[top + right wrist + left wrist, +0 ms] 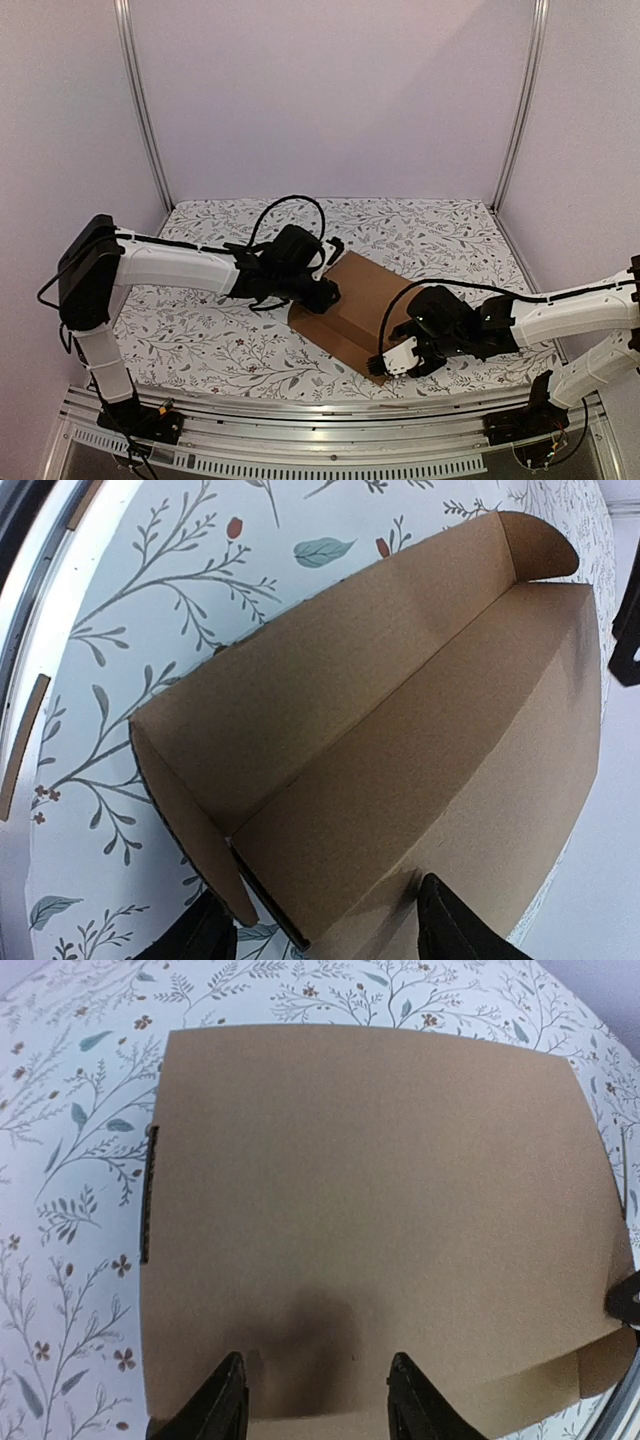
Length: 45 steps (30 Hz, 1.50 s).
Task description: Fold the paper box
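Top view: paper box (360,290) sat mid-worktop (200,340), turned a bit on the flowery cloth, looking mostly built. Got left tool (325,295) moving over its left edge and right tool (396,362) down at the near right corner.

Left wrist: nothing but flat lid (370,1190) below, fingers (225,1405) spread partway over its near edge, not clamped on anything. Reads as moving over the lid, though can't confirm actual contact.

Right wrist: front flap (330,700) lying open with a rounded ear (545,545) at each end, not yet tucked. Jaws there partly open too, straddling the fold at one corner; can't tell if either pad touches card.

So, guessing: closing step. Next up probably needs both ears bent inward, flap swung over and slid into the front, lid kept flat meanwhile. Worth watching for a buckled ear.
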Each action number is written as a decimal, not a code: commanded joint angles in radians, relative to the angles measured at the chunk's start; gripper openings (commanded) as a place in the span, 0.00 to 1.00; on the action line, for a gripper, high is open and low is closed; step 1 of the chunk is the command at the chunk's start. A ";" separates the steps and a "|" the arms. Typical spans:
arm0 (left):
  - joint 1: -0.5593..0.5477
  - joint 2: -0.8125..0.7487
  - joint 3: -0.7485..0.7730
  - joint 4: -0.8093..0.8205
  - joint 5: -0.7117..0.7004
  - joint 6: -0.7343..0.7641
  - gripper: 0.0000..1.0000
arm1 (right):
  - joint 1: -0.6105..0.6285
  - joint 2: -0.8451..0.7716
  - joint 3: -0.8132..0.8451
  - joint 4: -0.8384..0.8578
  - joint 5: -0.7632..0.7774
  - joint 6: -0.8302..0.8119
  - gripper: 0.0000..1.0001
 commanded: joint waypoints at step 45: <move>0.054 -0.161 -0.486 0.339 -0.130 -0.021 0.06 | 0.006 0.036 0.026 -0.078 -0.044 0.044 0.56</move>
